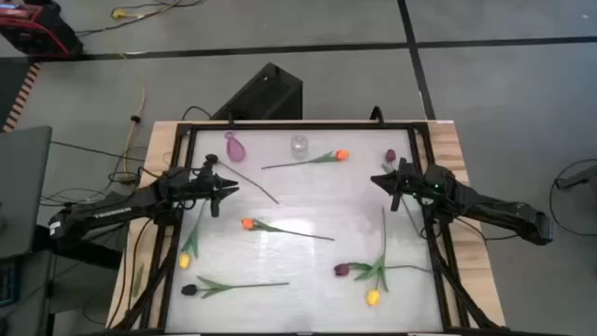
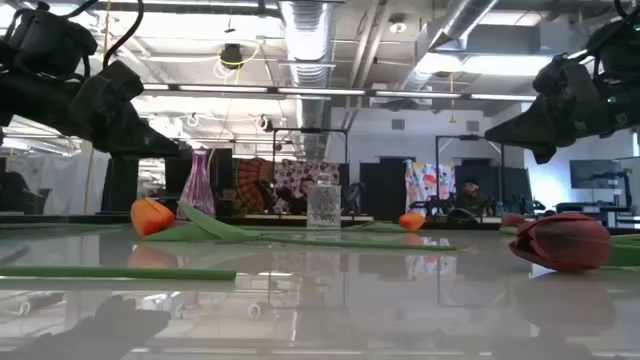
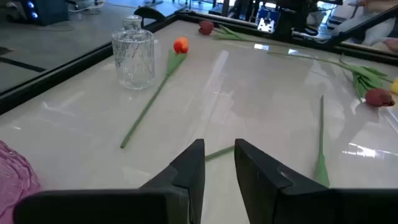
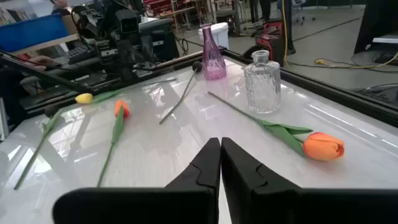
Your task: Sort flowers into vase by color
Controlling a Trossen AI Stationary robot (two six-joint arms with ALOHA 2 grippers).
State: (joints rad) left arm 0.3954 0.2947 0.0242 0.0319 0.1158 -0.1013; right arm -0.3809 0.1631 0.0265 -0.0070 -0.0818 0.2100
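Observation:
Several tulips lie flat on the white table: an orange one [image 1: 341, 155] beside the clear glass vase [image 1: 298, 146], another orange one [image 1: 247, 224] mid-table, yellow ones [image 1: 185, 261] [image 1: 373, 298], and dark ones [image 1: 189, 290] [image 1: 341, 270] [image 1: 390, 156]. A pink vase [image 1: 233, 147] stands at the far left. My left gripper [image 3: 219, 144] hovers at the left, narrowly open, above a thin stem [image 1: 261, 191]. At the right, my right gripper [image 4: 220, 142] is shut and hovers empty above the table.
A dark raised frame [image 1: 280, 127] runs round the table top. Both vases stand upright near the far edge; the middle of the table between the two grippers holds only tulips. Cables and a dark box [image 1: 266, 93] lie on the floor beyond the table.

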